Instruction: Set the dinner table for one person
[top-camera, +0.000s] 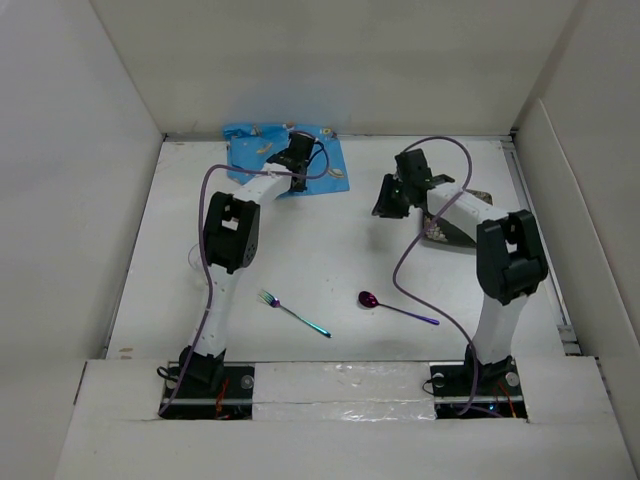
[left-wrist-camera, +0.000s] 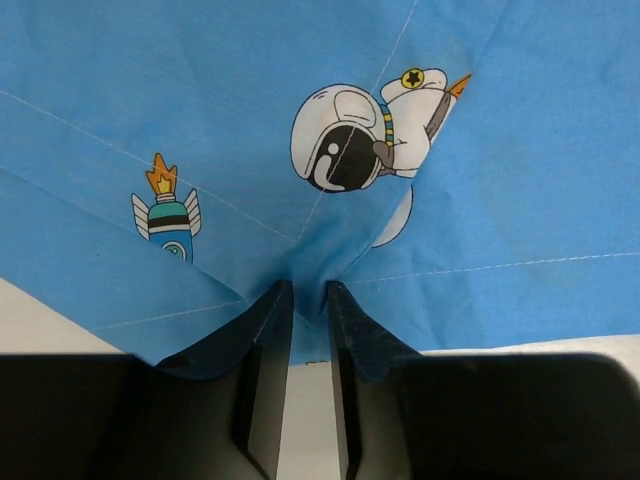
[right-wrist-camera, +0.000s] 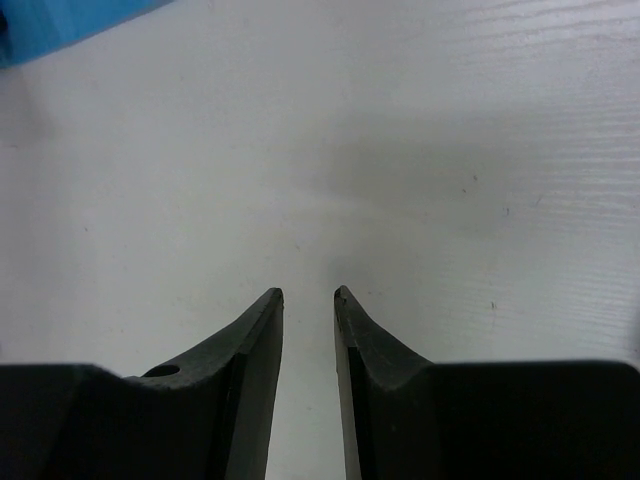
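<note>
Across the dinner table (top-camera: 330, 240), the large white top that fills the walled cell, nothing is laid in place yet. The blue space-print placemat (top-camera: 245, 150) lies rumpled against the far wall, left of centre, rather than at a diner's seat.

The left gripper (left-wrist-camera: 310, 290) has its jaws nearly together on a puckered fold of that cloth, creases running out from the pinch. So the step in hand looks like dragging or straightening the placemat.

Nearer the arms, an iridescent fork (top-camera: 293, 313) and a purple spoon (top-camera: 397, 307) lie loose on the bare table, well apart from the placemat and from each other.

A dark patterned dish (top-camera: 436, 235) sits on the right side, mostly hidden behind the right arm. I cannot tell what kind it is.

The right gripper (right-wrist-camera: 308, 293) hangs over bare table with a narrow gap between its jaws, holding nothing.

By my judgement the task is barely begun. Placemat, dish and cutlery all remain to be set.
</note>
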